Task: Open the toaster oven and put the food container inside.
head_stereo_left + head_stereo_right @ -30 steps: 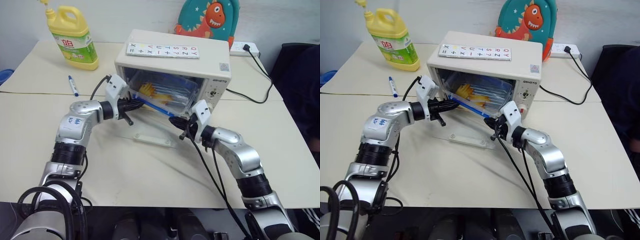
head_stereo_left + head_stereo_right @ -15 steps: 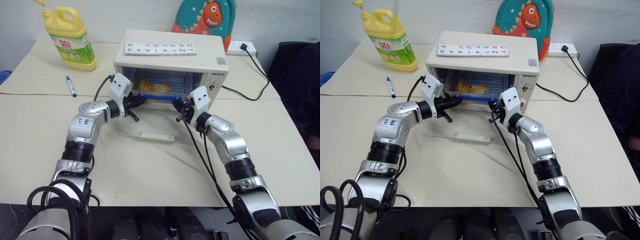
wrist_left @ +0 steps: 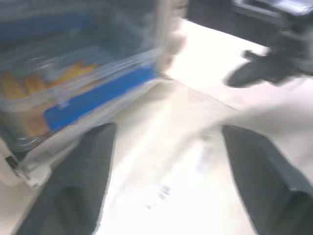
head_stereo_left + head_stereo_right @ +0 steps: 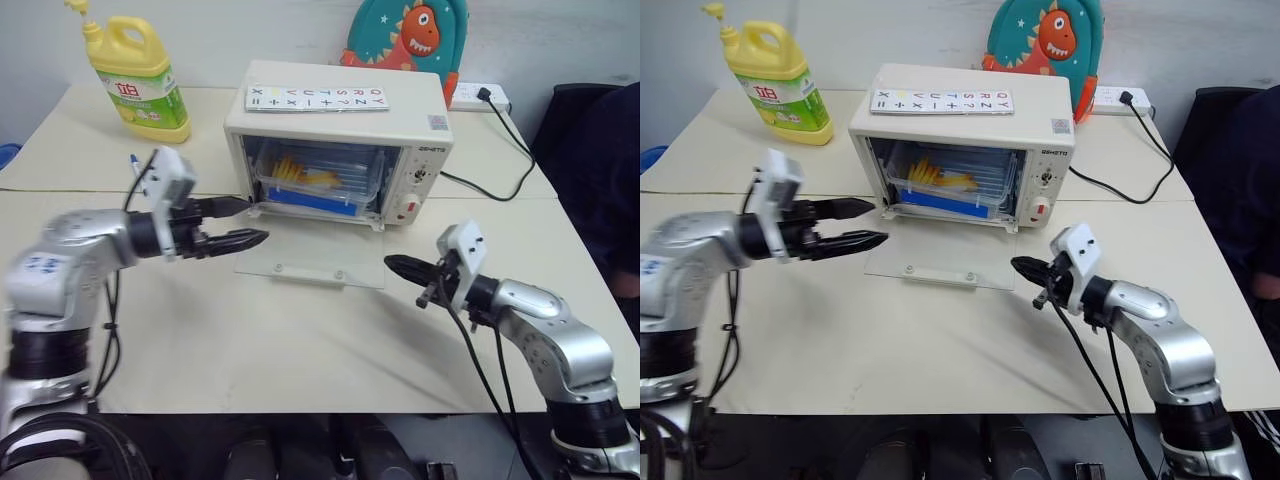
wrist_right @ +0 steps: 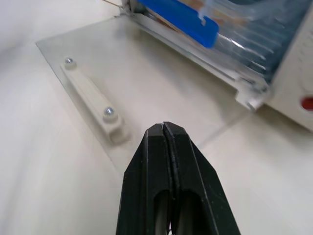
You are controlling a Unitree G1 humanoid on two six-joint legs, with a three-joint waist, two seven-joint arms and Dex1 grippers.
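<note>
1. Head views: you are looking at the toaster oven (image 4: 340,130) with its glass door (image 4: 315,258) lying flat on the table (image 4: 300,350). The food container (image 4: 318,175) is sitting inside the cavity, ahead of both grippers and touching neither, so I judge the placing done. The left gripper (image 4: 232,222) is hovering just off the door's near-left corner with its fingers spread wide and nothing between them, which suits a hand that has let go. The right gripper (image 4: 398,267) is hanging near the door's right corner, its fingers pressed together on nothing. The yellow detergent bottle (image 4: 135,75) is standing well apart from the left gripper, out of the way.

2. Left wrist view: you are seeing the two spread fingers (image 3: 83,186) framing bare door glass, with the container's blue clip (image 3: 98,95) and orange strips ahead in the oven mouth.

3. Right wrist view: you are seeing the closed fingertips (image 5: 166,134) poised over the door's edge, the white bar handle (image 5: 93,105) just beyond them and the container deeper in.
</note>
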